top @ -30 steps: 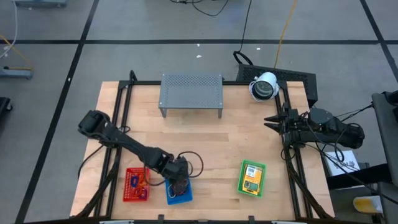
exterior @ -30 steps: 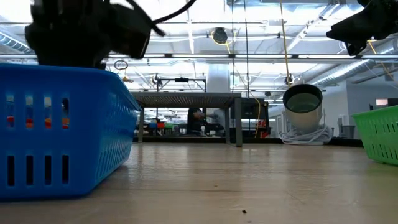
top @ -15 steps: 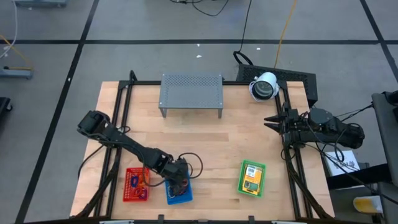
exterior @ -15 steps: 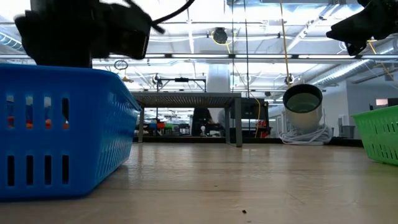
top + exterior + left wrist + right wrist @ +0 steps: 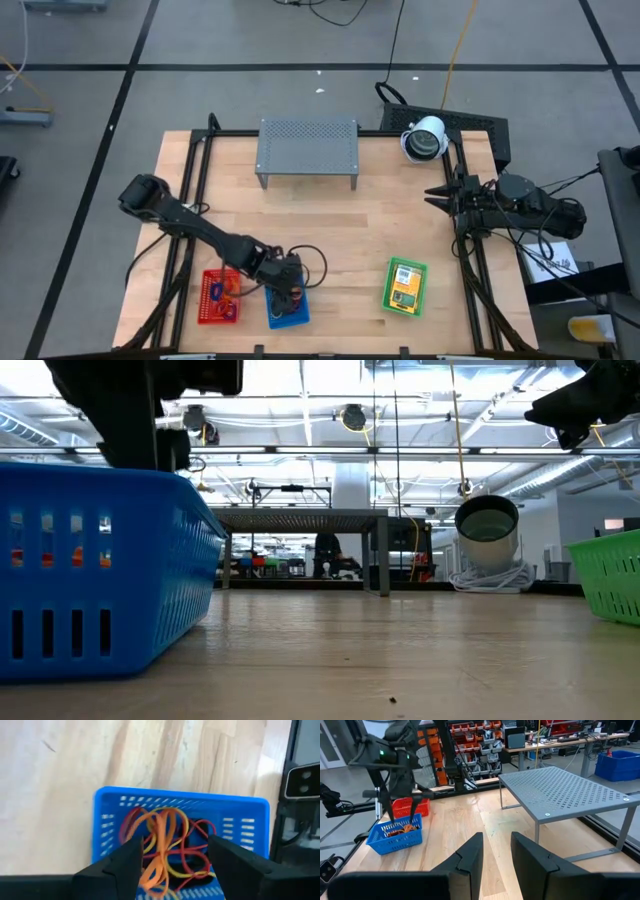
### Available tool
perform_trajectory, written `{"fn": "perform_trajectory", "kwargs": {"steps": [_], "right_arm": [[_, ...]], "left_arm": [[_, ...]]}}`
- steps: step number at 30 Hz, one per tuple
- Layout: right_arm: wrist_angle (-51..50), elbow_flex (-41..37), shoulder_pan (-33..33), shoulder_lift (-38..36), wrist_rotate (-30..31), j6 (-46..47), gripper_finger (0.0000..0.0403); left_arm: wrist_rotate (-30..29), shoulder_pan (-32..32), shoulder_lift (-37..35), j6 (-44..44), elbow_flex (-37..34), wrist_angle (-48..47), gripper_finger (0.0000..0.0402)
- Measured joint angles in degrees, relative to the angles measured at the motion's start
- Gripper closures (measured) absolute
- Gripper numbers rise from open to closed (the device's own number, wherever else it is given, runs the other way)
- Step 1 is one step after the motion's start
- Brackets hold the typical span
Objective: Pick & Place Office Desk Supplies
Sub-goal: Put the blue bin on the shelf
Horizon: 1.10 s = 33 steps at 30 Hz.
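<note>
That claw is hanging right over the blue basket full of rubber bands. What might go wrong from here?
The left gripper hangs open over the tangled rubber bands in the blue basket. A loop might snag a finger and get dragged out. The basket sits near the table's front edge, so a nudge might push it off.

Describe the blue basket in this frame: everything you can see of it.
The blue basket is a small rectangular plastic tray with slotted walls, standing upright on the wooden table near its front edge, right beside the red basket. Inside lies a tangle of red, orange and yellow rubber bands. The left gripper hangs open just above it, fingers either side of the bands.
</note>
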Motion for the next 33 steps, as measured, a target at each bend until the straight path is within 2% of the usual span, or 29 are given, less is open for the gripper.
{"fn": "perform_trajectory", "kwargs": {"steps": [8, 16, 23, 33], "right_arm": [[-0.10, 0.00, 0.02, 0.00, 0.00, 0.00, 0.0314], [-0.07, 0.00, 0.02, 0.00, 0.00, 0.00, 0.0314], [-0.06, -0.02, 0.00, 0.00, 0.00, 0.00, 0.0314], [-0.15, -0.01, 0.00, -0.01, 0.00, 0.00, 0.0314]], "left_arm": [[-0.28, 0.15, -2.62, 2.72, 3.61, -11.33, 0.0169], [-0.17, 2.19, -2.97, 3.45, 3.73, -17.52, 0.0169], [-0.17, 4.38, -2.79, 7.72, 3.73, -18.38, 0.0169], [1.76, 4.70, -0.29, 8.41, 2.38, -16.73, 0.0169]]}}
